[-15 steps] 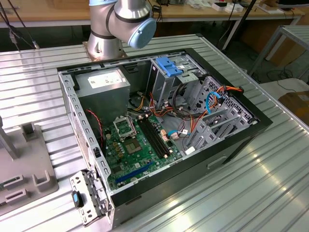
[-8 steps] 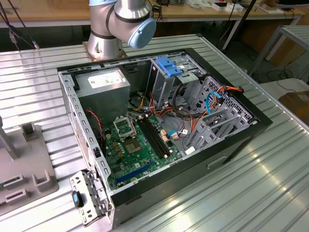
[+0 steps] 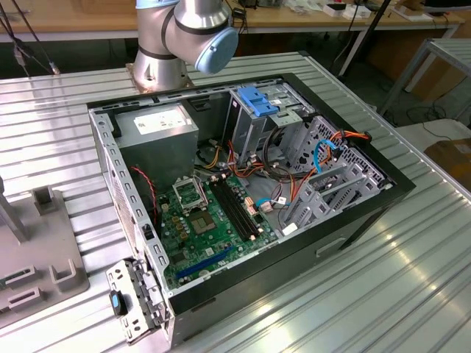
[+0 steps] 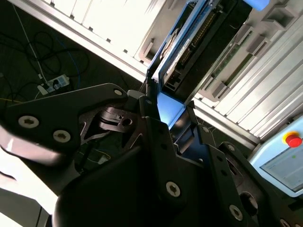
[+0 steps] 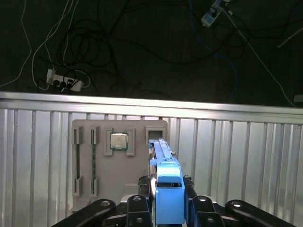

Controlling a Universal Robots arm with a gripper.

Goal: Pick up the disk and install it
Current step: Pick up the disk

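Note:
The disk (image 5: 168, 189) stands on edge between my gripper (image 5: 166, 182) fingers, its blue rail facing the first wrist view. The black fingers (image 5: 142, 208) hug both of its sides, shut on it. In the second wrist view the disk (image 4: 182, 52) shows its label side and a blue rail, rising out of the gripper (image 4: 168, 101). It hangs over the grey parts holder (image 5: 102, 189); I cannot tell whether it still touches the holder. The open computer case (image 3: 243, 184) lies on the table, with a blue-tabbed drive bay (image 3: 261, 99) at its far side.
The holder also carries a processor chip (image 5: 118, 141) and a green memory stick (image 5: 93, 161). Inside the case are the grey power supply (image 3: 158, 125), the green motherboard (image 3: 206, 220) and loose cables. Cables and a power strip (image 5: 61, 80) lie on the floor beyond the ribbed table edge.

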